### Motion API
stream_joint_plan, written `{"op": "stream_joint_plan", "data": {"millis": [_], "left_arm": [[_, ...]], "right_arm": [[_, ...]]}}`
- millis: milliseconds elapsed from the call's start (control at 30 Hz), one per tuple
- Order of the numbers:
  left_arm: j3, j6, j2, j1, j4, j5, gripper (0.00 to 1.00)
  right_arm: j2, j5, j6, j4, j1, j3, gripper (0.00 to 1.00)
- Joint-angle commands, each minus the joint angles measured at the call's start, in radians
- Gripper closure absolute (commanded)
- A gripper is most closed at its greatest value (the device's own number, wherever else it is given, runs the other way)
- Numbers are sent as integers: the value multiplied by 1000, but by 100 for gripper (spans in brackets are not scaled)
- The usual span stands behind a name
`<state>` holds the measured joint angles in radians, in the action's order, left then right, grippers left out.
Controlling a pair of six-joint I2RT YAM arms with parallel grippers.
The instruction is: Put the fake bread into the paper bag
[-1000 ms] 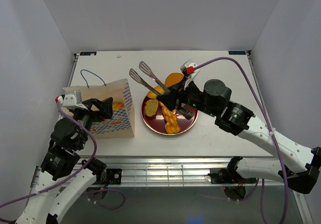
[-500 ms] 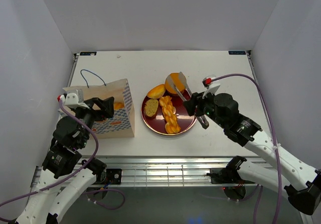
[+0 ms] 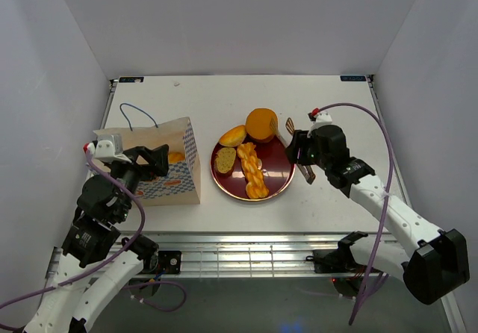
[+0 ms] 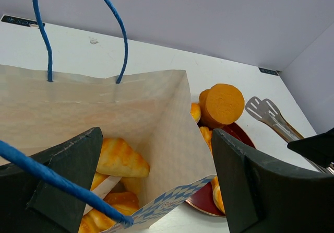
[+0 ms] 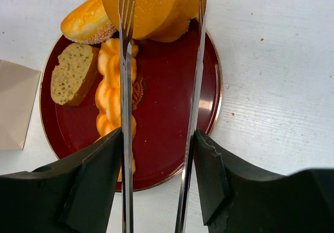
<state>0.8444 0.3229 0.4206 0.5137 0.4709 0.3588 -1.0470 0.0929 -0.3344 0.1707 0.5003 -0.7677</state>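
The paper bag [image 4: 130, 102] is recorded as matt, lightly fibrous kraft paper, fitted with twisted blue cord handles [image 4: 52, 178]. The fake bread [image 5: 151, 3] is noted as glossy moulded plastic. The plate [image 5: 167, 113] is found smooth and high-gloss; the tongs [image 4: 263, 109] are seen as polished metal.

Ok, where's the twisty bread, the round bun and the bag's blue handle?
twisty bread [image 3: 252, 170], top view, the middle of the braid.
round bun [image 3: 262, 124], top view, its top face.
blue handle [image 4: 124, 42], left wrist view, right side of the loop.
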Motion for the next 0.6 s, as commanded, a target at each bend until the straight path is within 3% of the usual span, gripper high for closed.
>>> {"op": "stream_joint_plan", "data": {"millis": [0, 567], "left_arm": [[10, 1, -14, 3, 18, 8, 5], [7, -16, -20, 3, 20, 9, 5]], "right_arm": [[-34, -51, -15, -77, -23, -39, 40], [-226, -163, -20, -158, -97, -127, 40]]}}
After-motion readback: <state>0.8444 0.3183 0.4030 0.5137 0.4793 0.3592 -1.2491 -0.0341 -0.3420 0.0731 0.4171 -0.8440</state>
